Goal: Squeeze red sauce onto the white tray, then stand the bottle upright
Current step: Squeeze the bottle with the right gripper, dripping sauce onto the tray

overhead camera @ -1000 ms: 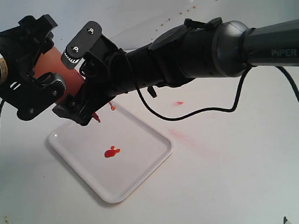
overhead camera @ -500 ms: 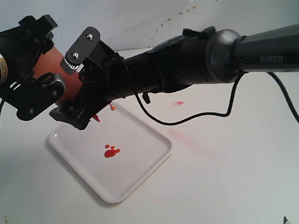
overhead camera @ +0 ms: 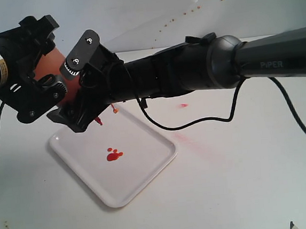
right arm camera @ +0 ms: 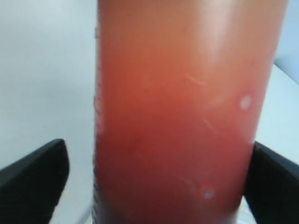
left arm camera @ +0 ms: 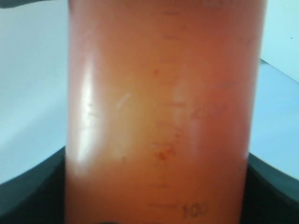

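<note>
Hanging tilted above the white tray, nozzle down, the bottle sits clamped in the left gripper's jaws. The right gripper straddles it nearer the nozzle, jaws apart: one side stands visibly clear of the orange-red wall, the other at its edge. Red sauce lies as a small glossy blob with droplets near the tray's middle — the tray rests flat on the desk.
</note>
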Tool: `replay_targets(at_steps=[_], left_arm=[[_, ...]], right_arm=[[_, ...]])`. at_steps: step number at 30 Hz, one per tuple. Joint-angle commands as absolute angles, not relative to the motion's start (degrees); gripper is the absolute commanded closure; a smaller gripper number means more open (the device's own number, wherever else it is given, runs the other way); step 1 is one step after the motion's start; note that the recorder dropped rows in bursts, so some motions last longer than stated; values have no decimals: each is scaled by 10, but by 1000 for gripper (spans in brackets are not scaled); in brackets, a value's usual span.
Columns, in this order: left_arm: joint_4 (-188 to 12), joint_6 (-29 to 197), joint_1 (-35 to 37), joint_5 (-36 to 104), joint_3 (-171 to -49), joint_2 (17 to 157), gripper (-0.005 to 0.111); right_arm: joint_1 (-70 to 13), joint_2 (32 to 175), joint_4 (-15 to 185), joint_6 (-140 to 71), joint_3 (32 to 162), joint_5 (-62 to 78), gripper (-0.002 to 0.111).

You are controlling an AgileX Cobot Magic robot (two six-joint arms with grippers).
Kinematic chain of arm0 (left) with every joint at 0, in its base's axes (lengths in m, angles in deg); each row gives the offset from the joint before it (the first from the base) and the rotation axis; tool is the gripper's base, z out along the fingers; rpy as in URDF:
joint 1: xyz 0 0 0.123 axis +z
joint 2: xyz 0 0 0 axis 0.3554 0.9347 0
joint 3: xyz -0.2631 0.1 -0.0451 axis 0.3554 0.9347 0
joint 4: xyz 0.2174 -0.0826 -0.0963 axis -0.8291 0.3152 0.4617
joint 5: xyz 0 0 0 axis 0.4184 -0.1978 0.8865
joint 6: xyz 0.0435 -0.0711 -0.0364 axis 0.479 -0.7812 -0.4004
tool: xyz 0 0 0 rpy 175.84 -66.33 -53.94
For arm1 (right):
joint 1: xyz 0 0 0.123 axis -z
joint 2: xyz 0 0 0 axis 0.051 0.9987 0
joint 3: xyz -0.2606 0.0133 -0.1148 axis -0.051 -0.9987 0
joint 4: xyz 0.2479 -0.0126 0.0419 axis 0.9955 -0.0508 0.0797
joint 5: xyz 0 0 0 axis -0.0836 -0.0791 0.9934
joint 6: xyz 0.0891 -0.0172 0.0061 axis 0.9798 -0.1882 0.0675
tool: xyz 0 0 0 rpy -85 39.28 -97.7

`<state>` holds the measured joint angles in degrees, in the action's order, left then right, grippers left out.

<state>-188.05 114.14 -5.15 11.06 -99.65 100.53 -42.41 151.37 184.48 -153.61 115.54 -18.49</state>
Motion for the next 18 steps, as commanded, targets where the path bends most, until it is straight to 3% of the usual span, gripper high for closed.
replay_targets(at_steps=[1,4,18], left_arm=[[-1879,1137,-54,99,-1003,1002,107],[-1879,1137,-54,99,-1003,1002,107],[-1879,1137,-54,100,-1003,1002,107]], right_arm=[[-424,1510,1852,-1541,1158,-177,65],[-424,1510,1852,-1539,1158,-178,108],[-423,1510,1852,-1534,1158,-178,106]])
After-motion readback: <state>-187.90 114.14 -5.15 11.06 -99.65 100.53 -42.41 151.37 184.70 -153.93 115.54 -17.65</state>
